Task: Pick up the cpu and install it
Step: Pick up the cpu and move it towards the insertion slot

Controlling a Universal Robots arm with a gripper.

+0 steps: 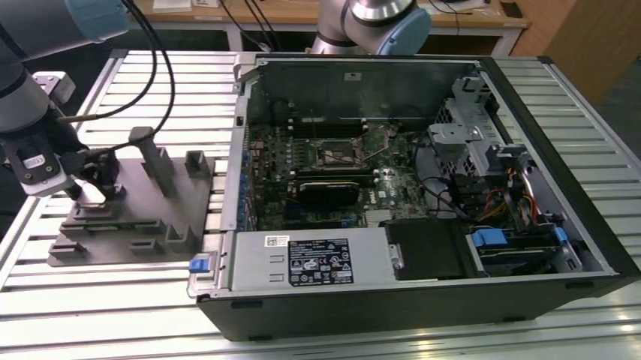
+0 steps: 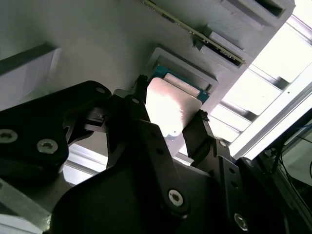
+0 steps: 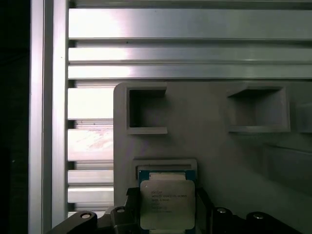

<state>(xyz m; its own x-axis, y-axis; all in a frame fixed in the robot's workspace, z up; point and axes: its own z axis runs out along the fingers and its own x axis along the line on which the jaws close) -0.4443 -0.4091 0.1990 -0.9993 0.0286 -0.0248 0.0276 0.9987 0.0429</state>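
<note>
Cpu (image 3: 167,204) gripped between fingers (image 2: 197,134), at recess (image 3: 165,164) of grey fixture plate (image 3: 204,146)

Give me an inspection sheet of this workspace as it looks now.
Surface: slatted metal table, holding a fixture plate and an open computer case.
Job's things: cpu by a pocket of the plate, between the pincer's fingers.
Clutter: a memory stick in a slot of the plate.
Pincer: shut on the cpu.
Cables: black cables by the arm; coloured wires inside the case.
Surroundings: wooden desk behind the table.
</note>
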